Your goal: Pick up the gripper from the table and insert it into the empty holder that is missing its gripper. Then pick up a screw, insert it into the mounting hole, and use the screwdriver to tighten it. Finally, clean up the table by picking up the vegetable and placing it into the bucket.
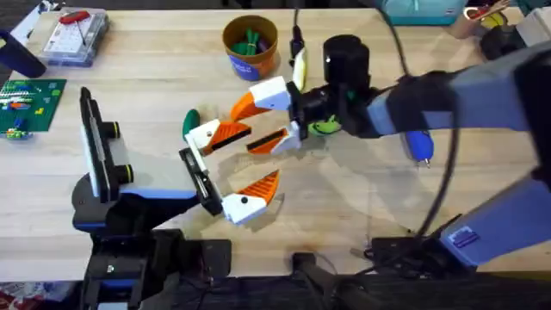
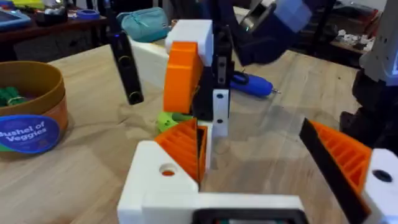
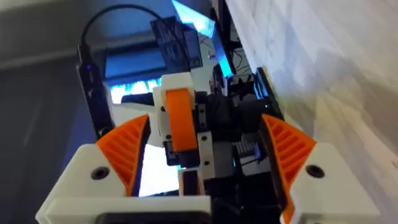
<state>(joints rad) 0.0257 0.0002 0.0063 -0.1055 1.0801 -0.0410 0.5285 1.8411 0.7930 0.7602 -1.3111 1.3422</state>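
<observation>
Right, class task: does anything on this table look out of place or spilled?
Yes. A dark green vegetable lies loose on the table, outside the bucket, which already holds other green pieces. Nothing looks spilled or broken.

Bucket behind grippers; screwdriver right.

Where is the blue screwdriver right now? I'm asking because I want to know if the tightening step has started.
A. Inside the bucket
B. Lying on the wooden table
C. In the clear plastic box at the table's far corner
B. The blue screwdriver lies flat on the table, beside the right arm. No fingers are around it.
</observation>
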